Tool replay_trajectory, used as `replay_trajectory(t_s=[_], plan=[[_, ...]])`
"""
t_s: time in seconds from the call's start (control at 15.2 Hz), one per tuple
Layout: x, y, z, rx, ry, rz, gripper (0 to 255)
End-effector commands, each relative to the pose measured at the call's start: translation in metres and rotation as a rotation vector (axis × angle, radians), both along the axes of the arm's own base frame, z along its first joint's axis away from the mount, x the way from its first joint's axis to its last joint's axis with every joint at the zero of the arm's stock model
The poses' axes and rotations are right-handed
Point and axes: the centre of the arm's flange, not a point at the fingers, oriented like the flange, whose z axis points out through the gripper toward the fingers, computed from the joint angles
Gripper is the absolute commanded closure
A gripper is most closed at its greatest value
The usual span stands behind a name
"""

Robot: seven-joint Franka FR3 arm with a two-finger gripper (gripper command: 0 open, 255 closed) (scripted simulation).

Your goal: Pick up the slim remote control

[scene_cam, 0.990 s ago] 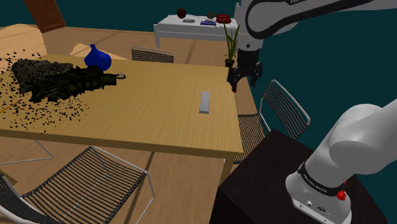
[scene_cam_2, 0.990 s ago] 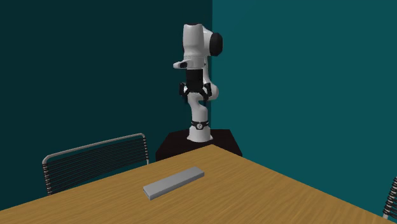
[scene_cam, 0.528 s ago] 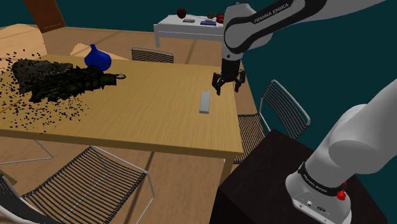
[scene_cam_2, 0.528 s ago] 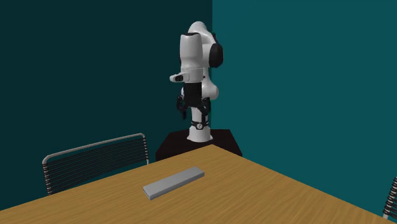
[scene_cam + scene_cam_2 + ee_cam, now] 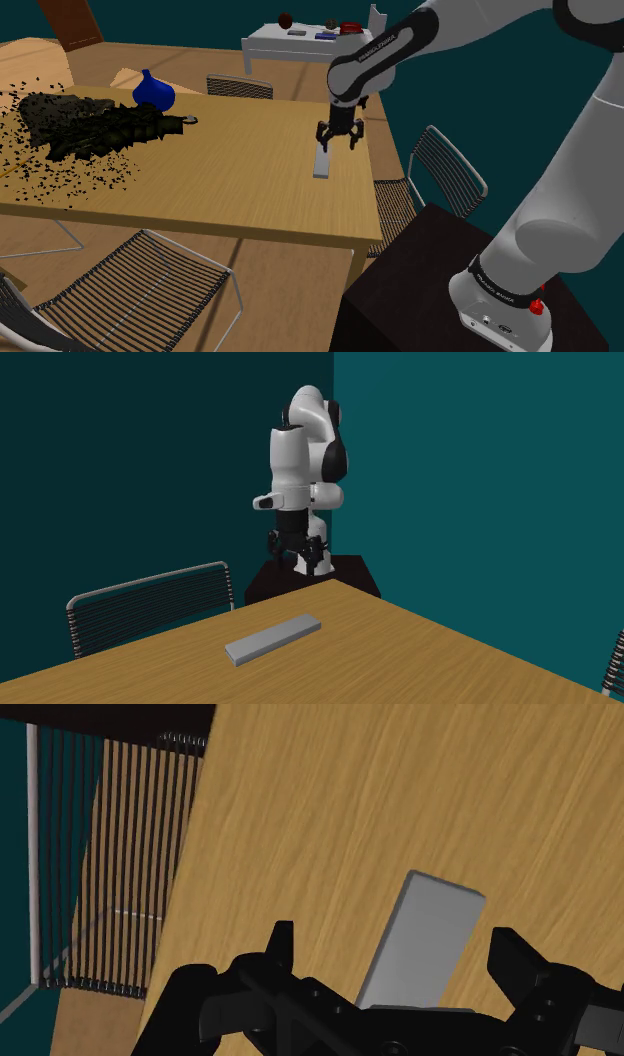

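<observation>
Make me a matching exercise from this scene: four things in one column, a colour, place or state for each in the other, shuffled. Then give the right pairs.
Things:
1. claw
2. remote
3. vase
4. chair

Descriptions:
A. blue, beside the dark debris
B. grey, lying flat on the table
C. wire-backed, beside the table's edge
D. open, above the remote

Pairs: 1-D, 2-B, 3-A, 4-C.

Slim grey remote (image 5: 321, 163), flat on wooden table (image 5: 230, 170)
</observation>
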Motion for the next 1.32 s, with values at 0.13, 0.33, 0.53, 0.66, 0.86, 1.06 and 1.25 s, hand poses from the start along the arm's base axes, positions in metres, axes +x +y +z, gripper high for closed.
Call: replay_trajectory(t_s=[0.13, 0.33, 0.53, 0.66, 0.86, 1.06, 1.25], plan=[[0.040, -0.010, -0.031, -0.003, -0.020, -0.056, 0], [0.069, -0.020, -0.052, -0.005, -0.034, -0.098, 0], [0.085, -0.026, -0.069, -0.006, -0.042, -0.120, 0], [0.085, -0.026, -0.080, -0.006, -0.042, -0.120, 0], [0.085, -0.026, -0.095, -0.006, -0.042, -0.120, 0], [0.085, -0.026, -0.104, -0.006, -0.042, -0.120, 0], [0.084, -0.025, -0.103, -0.006, -0.042, -0.120, 255]])
